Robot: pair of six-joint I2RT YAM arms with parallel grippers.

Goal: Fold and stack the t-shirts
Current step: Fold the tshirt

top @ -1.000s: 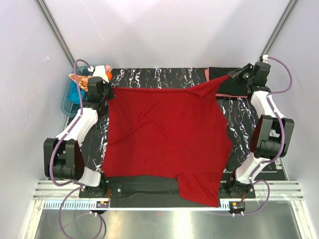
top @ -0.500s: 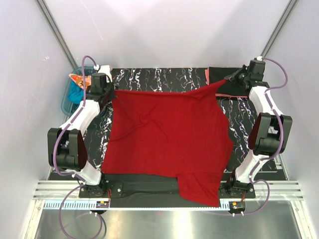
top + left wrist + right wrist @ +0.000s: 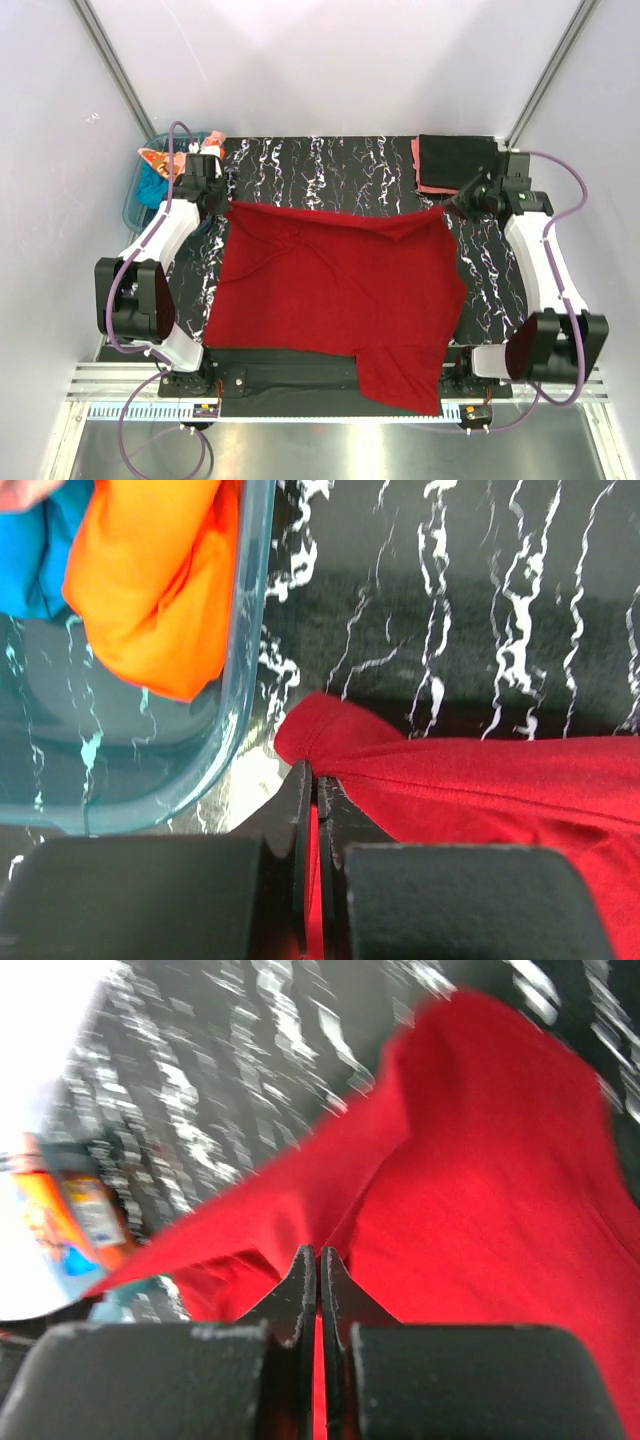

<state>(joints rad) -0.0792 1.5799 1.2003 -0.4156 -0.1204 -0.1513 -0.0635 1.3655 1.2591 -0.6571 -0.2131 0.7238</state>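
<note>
A dark red t-shirt (image 3: 340, 290) lies spread over the black marbled table (image 3: 320, 160), and one part of it hangs over the near edge. My left gripper (image 3: 222, 200) is shut on the shirt's far left corner (image 3: 300, 735), right beside the tub; its jaws pinch the red cloth (image 3: 313, 775). My right gripper (image 3: 452, 205) is shut on the far right corner, with red cloth (image 3: 480, 1190) bunched at its tips (image 3: 319, 1255). The far edge sags between the two grips. A folded black t-shirt (image 3: 455, 158) rests on a salmon pink one (image 3: 425, 186) at the back right.
A blue translucent tub (image 3: 133, 205) stands on the table's left back corner, its rim (image 3: 245, 680) close to my left fingers. It holds an orange t-shirt (image 3: 150, 580) and a teal one (image 3: 40, 550). White walls enclose the sides and back.
Both grippers have drawn the red shirt's far edge toward the near side. The right one came farthest, off the back right corner, uncovering the folded black shirt.
</note>
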